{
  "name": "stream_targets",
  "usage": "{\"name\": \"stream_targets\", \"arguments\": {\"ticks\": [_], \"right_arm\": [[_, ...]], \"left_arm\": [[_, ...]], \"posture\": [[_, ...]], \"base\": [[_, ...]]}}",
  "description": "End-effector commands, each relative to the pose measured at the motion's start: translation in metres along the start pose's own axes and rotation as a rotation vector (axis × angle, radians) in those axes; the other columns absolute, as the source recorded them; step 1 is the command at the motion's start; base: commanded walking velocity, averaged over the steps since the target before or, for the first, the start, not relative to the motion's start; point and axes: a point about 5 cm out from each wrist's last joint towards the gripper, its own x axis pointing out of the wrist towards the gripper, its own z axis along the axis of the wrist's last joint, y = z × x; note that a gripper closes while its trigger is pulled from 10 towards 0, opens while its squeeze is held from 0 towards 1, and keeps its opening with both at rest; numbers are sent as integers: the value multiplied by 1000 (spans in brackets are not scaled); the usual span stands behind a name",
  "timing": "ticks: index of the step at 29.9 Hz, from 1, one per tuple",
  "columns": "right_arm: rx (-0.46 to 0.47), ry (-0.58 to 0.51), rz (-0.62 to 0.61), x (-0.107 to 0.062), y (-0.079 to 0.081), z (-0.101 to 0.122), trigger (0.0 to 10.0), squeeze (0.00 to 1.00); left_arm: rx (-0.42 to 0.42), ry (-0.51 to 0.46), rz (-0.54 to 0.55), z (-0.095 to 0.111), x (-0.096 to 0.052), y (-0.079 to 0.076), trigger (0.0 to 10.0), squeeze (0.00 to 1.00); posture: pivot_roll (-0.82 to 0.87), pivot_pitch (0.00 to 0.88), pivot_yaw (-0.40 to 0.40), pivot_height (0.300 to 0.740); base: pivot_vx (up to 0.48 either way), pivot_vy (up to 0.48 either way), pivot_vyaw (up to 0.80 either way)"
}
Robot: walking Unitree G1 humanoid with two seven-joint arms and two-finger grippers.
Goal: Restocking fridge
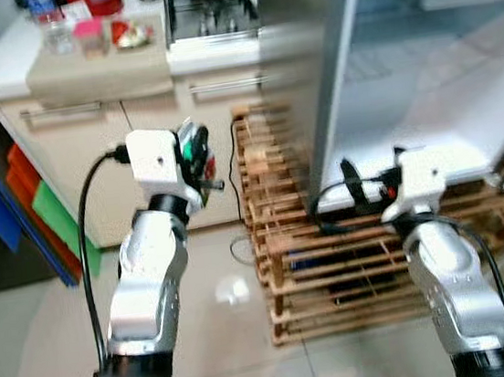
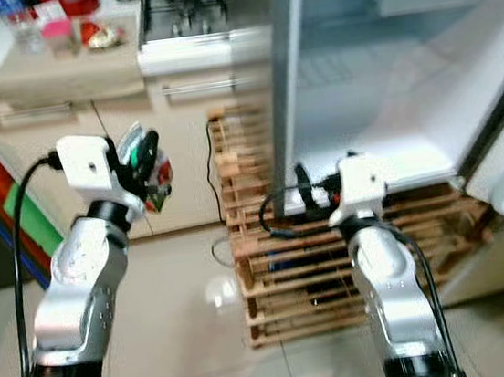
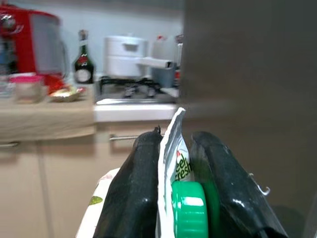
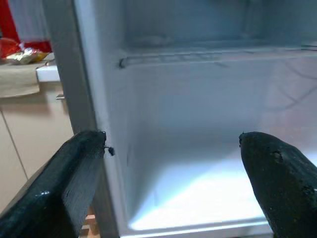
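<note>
My left gripper (image 1: 192, 148) is raised in front of the kitchen cabinets, shut on a white pouch with a green screw cap (image 3: 187, 206); the pouch (image 2: 155, 166) sticks out between the two fingers (image 3: 133, 188). My right gripper (image 1: 374, 171) is open with nothing in it and points into the open fridge (image 1: 422, 76). Its fingers (image 4: 74, 178) stand wide apart just in front of the white bottom shelf (image 4: 198, 193). A wire shelf (image 4: 208, 55) lies higher up inside. The fridge's grey side wall (image 1: 330, 78) stands between the two arms.
A wooden pallet rack (image 1: 335, 261) sits under and beside the fridge. Behind the left arm is a beige cabinet (image 1: 82, 154) with a counter, a gas hob (image 1: 210, 14) and small jars (image 1: 91, 35). Blue, red and green boards (image 1: 23, 194) lean at the far left. White tiled floor lies below.
</note>
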Motion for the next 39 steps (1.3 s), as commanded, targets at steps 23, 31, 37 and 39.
{"name": "stream_targets", "arguments": {"ticks": [23, 31, 37, 39], "right_arm": [[-46, 15, 83, 5, 10, -1, 10000, 102], [-51, 17, 91, 4, 12, -3, 10000, 106], [-65, 15, 127, 2, 16, -3, 10000, 102], [-66, 14, 128, 1, 17, -3, 10000, 102]], "left_arm": [[-42, 41, -29, -5, 10, -9, 10000, 0], [-33, 31, 1, -2, 21, 1, 10000, 0], [-25, 0, -51, 6, 27, -7, 10000, 0], [-37, -1, -63, 6, 28, -9, 10000, 0]], "posture": [[-51, 0, 26, 740], [-55, 0, 33, 740], [-58, 0, 47, 740], [-61, 0, 53, 740]], "base": [[147, -396, 0], [341, -334, 0], [116, -107, 0], [0, 0, 0]]}}
